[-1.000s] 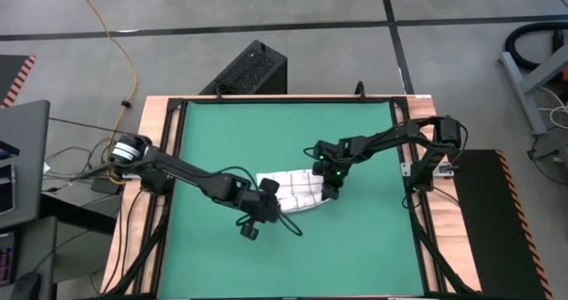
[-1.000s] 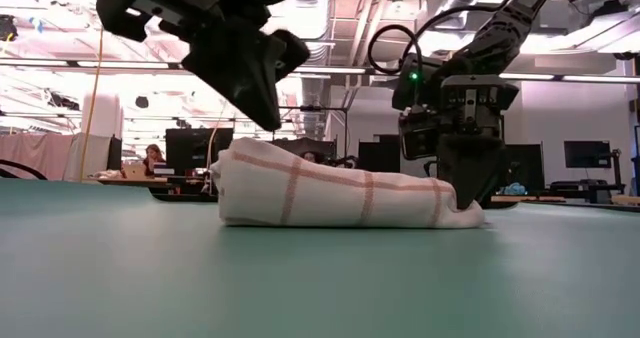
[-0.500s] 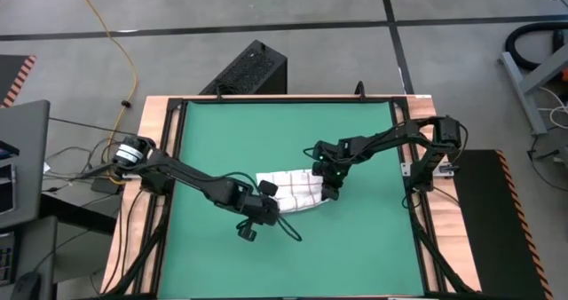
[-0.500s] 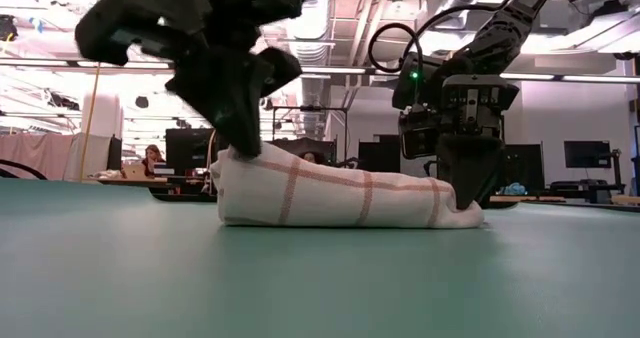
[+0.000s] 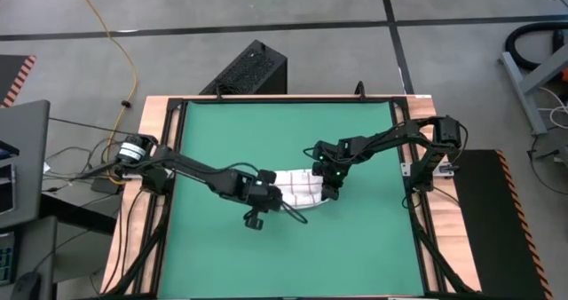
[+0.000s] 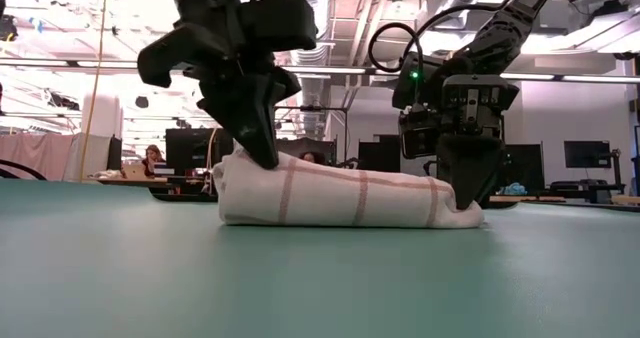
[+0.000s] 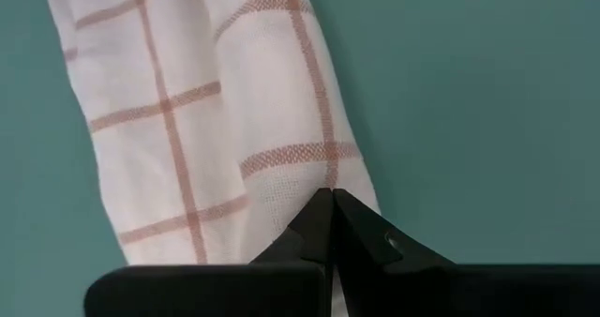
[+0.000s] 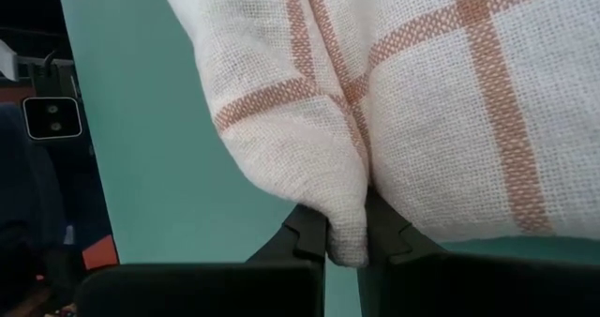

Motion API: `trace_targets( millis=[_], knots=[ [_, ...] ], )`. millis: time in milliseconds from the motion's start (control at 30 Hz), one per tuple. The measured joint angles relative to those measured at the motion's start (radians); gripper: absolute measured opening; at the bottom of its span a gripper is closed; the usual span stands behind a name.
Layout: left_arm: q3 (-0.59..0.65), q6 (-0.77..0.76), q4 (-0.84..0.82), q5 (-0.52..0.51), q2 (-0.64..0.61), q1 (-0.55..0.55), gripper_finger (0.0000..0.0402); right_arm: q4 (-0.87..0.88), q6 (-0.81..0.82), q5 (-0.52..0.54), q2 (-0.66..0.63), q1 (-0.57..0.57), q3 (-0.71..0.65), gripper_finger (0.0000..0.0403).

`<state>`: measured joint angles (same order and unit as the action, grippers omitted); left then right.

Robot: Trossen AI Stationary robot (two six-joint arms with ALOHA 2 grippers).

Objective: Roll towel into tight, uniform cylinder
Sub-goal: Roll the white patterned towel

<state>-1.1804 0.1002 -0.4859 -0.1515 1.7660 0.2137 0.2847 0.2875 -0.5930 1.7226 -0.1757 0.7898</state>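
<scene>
You have one green mat [image 5: 222,131], two arms and one towel [image 5: 300,191], rolled and lying mid-mat. Your right gripper [image 6: 467,200] pinches a fold at the roll's right end, unchanged. Your left gripper [image 6: 265,156], fingers clenched together, has moved in from beside the roll and now presses on its left end.

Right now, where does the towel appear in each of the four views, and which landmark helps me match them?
High view: the towel lies mid-mat, between the two tools.
Low view: the towel is a low roll at centre.
Left wrist view: it fills the upper left, above the shut left tool.
Right wrist view: it fills the top; the right tool pinches a fold.
Shared landmark: the green mat.
</scene>
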Motion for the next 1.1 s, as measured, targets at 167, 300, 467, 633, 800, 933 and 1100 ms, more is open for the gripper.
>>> trace_targets(
  millis=[167, 300, 467, 633, 800, 933, 1100],
  knots=[
    [0.069, -0.051, 0.041, 0.018, 0.0, -0.024, 0.0, 0.0, 0.0, -0.001, 0.0, 0.0, 0.0, 0.0037],
    [0.139, -0.098, 0.068, 0.039, 0.0, -0.036, 0.0, -0.009, 0.0, -0.006, 0.0, 0.0, 0.002, 0.0037],
    [0.194, -0.118, 0.116, 0.038, -0.002, -0.037, 0.0, -0.007, 0.0, -0.006, 0.0, 0.0, 0.002, 0.0037],
    [0.192, -0.146, 0.11, 0.056, -0.02, -0.042, 0.0, -0.004, 0.001, -0.007, 0.0, 0.0, 0.002, 0.0037],
    [0.167, -0.111, 0.144, -0.014, -0.118, -0.037, 0.0, -0.003, 0.001, -0.008, 0.0, 0.0, 0.001, 0.0037],
    [0.188, -0.053, 0.152, -0.151, -0.183, -0.054, 0.0, -0.003, 0.0, -0.008, 0.0, 0.001, 0.001, 0.0037],
    [0.299, -0.053, 0.284, -0.083, -0.194, -0.103, 0.0, -0.003, 0.001, -0.008, 0.0, 0.005, 0.001, 0.0037]
  ],
)
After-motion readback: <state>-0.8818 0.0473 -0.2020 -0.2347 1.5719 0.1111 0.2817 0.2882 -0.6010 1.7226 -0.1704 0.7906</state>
